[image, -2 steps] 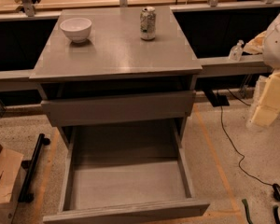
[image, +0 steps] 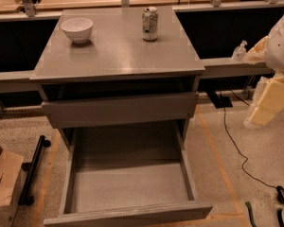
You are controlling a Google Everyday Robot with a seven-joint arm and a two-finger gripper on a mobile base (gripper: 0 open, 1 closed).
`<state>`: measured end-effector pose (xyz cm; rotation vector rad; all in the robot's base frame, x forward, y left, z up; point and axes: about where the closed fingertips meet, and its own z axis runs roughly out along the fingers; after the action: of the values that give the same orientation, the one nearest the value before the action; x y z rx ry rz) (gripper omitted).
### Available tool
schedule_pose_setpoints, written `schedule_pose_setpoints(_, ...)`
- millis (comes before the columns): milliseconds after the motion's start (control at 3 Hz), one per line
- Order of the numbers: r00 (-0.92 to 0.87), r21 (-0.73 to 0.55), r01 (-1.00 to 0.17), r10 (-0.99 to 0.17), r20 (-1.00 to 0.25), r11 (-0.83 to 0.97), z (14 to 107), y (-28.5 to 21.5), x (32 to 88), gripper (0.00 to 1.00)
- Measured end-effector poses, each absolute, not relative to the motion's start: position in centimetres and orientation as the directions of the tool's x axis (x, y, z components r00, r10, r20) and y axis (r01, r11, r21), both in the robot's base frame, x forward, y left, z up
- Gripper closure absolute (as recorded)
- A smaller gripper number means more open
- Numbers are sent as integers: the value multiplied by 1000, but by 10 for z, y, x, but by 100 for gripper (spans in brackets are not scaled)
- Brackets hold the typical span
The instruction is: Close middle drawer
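"Where's the middle drawer (image: 128,186)?"

"Pulled far out from the front of the desk (image: 118,56), low down, just under the upper drawer front (image: 120,109)."

"And the pincer (image: 269,104)?"

"Off to the right of the desk, well apart from the open drawer. It's wide open."

"Anything on the desk?"

"A white bowl (image: 77,29) at its back left, a can (image: 150,23) at its back right."

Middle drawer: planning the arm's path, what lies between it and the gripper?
Camera view: speckled floor, crossed by an orange tape line and black cable, between the right-side gripper and the open grey wooden middle drawer.
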<state>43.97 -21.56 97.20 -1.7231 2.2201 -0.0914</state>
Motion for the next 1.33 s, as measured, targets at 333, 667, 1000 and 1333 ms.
schedule_pose_setpoints(333, -167, -211, -951, -950, -263, 225, 934, -216, 443, 41)
schedule_pose_setpoints(667, -130, -173, -968, -950, -284, 184, 881, -224, 442, 64)
schedule_pose_setpoints(1000, -123, -170, -969, -951, -283, 176, 877, -223, 442, 88)
schedule_pose_setpoints(1333, -100, -164, -975, -953, -285, 151, 875, -221, 442, 100)
